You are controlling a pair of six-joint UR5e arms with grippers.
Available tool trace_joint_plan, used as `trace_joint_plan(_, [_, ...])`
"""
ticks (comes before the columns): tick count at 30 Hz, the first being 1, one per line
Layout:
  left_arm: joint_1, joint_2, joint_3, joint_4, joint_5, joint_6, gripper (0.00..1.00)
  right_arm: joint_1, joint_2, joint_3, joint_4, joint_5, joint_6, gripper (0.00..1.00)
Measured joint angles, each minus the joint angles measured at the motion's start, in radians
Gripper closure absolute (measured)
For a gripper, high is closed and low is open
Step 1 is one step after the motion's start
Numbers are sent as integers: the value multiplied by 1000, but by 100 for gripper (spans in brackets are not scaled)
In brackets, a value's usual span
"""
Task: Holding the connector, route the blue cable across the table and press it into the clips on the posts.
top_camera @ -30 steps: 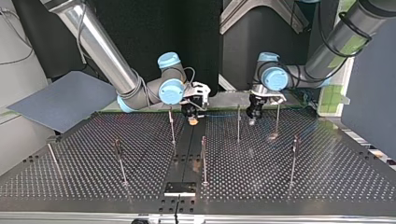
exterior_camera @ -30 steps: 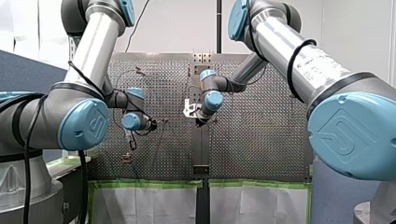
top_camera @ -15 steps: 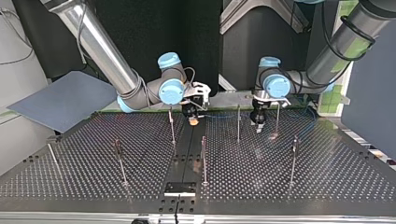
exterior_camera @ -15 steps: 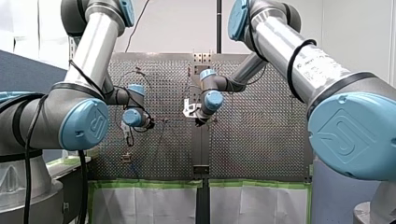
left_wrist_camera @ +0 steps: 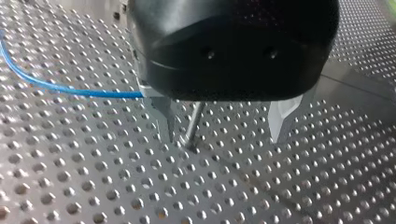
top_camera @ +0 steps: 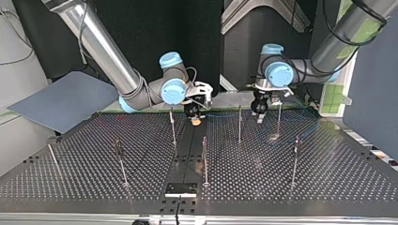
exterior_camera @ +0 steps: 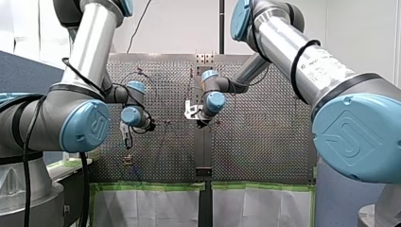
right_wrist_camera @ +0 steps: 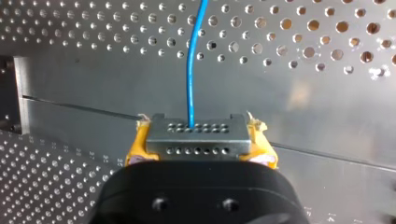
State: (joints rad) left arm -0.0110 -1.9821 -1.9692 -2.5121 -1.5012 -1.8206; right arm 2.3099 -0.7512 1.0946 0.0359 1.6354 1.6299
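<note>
Progress check: looks pretty early to me. My right gripper (right_wrist_camera: 198, 156) is clamped on the connector (right_wrist_camera: 196, 137), grey block pinched between the yellow pads (right_wrist_camera: 134, 150), and the blue cable (right_wrist_camera: 190, 70) runs straight out of it across the perforated table (top_camera: 281, 187). So the "holding the connector" part is sorted.

The routing part, not so much. My left gripper (left_wrist_camera: 224, 128) has its jaws spread wide and isn't gripping anything. It sits low over the table with the foot of one post (left_wrist_camera: 193, 128) between its fingers (left_wrist_camera: 166, 119), closer to one of them. In that wrist view the cable comes in just above the holes and disappears right beside that same finger, touching or nearly so, I can't tell which.

In the top view that gripper hangs between the two far posts on the right side. The clips are too small to make out, but I don't see blue at any post top, so my guess is every clip is left to do, none pressed in yet
</note>
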Motion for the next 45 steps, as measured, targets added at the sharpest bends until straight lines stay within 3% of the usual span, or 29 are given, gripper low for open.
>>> trace_joint_plan(7, [-11, 55, -55, 34, 2, 1, 0, 4, 0, 0, 1, 0, -2, 100])
trace_joint_plan(17, [-58, 137, -141, 59, -5, 8, 0, 9, -1, 0, 1, -1, -2, 100])
trace_joint_plan(25, [-91, 151, -206, 66, -48, 18, 0, 10, -1, 0, 1, -5, -4, 100])
trace_joint_plan(30, [-116, 151, -247, 76, -52, 19, 0, 11, -2, 0, 1, -15, -7, 100])
trace_joint_plan(37, [-158, 151, -253, 110, -53, 1, 0, 15, -4, 0, 2, -20, -14, 100])
trace_joint_plan(45, [-227, 149, -201, 178, -111, -64, 0, 14, -15, 0, 5, -20, -5, 100])
